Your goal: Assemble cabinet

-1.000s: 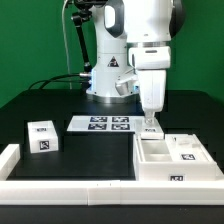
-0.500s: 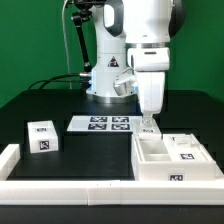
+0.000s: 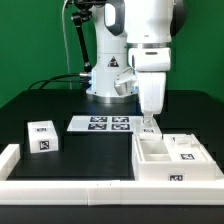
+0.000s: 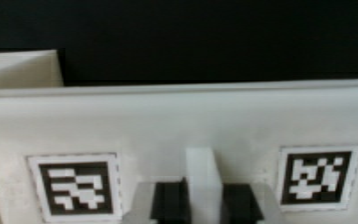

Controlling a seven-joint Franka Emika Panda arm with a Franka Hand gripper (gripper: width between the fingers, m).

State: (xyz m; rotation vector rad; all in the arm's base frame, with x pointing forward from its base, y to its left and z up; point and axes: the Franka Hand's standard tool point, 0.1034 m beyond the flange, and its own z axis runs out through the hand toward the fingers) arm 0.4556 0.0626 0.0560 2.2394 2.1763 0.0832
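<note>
The cabinet [image 3: 160, 167] is a white open box with inner dividers and tags, lying on the black table at the exterior view's right. My gripper [image 3: 150, 124] points straight down at the cabinet's far edge. In the wrist view a separate white panel with two tags fills the lower part of the picture. My gripper [image 4: 202, 205] has its two black fingers [image 4: 169, 205] pressed on either side of a thin white rib of that panel. The jaws stand narrow, shut on the rib.
A small white tagged block [image 3: 42, 137] sits at the exterior view's left. The marker board [image 3: 102, 124] lies flat in front of the robot base. A long white L-shaped rail [image 3: 70, 186] runs along the table's near edge.
</note>
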